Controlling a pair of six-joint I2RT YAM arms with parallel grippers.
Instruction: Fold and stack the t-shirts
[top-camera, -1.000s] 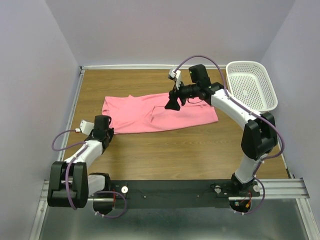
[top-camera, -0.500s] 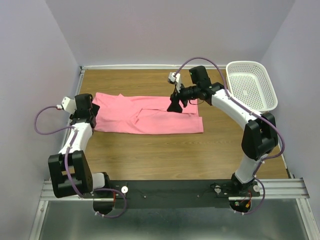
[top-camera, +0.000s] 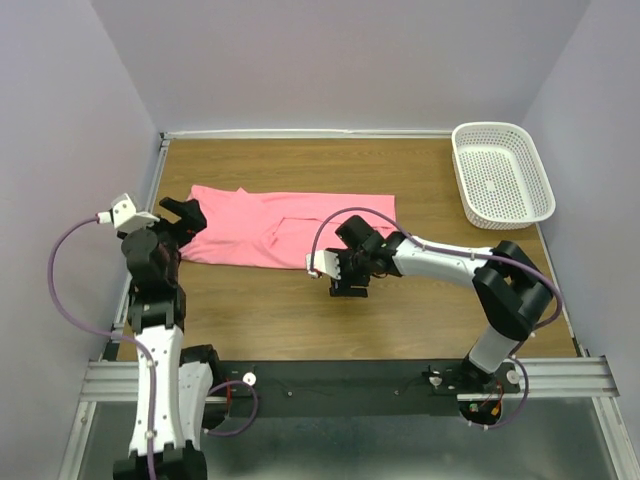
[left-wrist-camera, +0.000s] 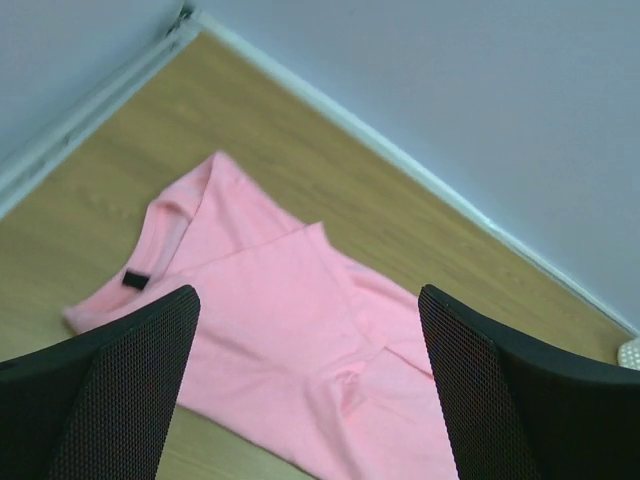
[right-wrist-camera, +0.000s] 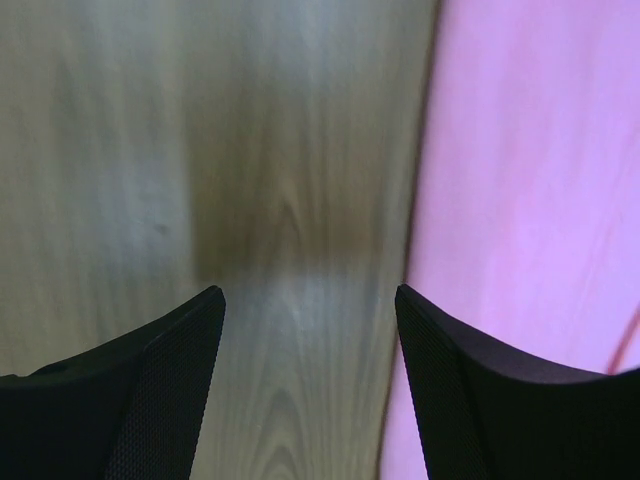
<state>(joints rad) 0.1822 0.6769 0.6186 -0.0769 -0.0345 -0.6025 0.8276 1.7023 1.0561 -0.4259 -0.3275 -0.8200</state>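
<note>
The t-shirt (top-camera: 290, 225) lies flat on the surface (top-camera: 300, 320) as a long band. It runs from near the left edge toward the middle, roughly parallel to the far edge, with its sides already turned in. The collar and its dark label (left-wrist-camera: 134, 279) are at the left end.

The left gripper (top-camera: 183, 215) hangs above that collar end with its jaws wide apart and nothing in them. It has risen after letting go of the neck end.

The right gripper (top-camera: 348, 283) sits low over bare wood just beside the band's near edge. Its jaws are apart and empty, and the cloth shows only at the side of the wrist view. That placement suits sliding a finger under the edge for a crosswise fold.

The basket (top-camera: 462, 170) stands in the far right corner, well apart from the shirt, which leaves room for folding.
</note>
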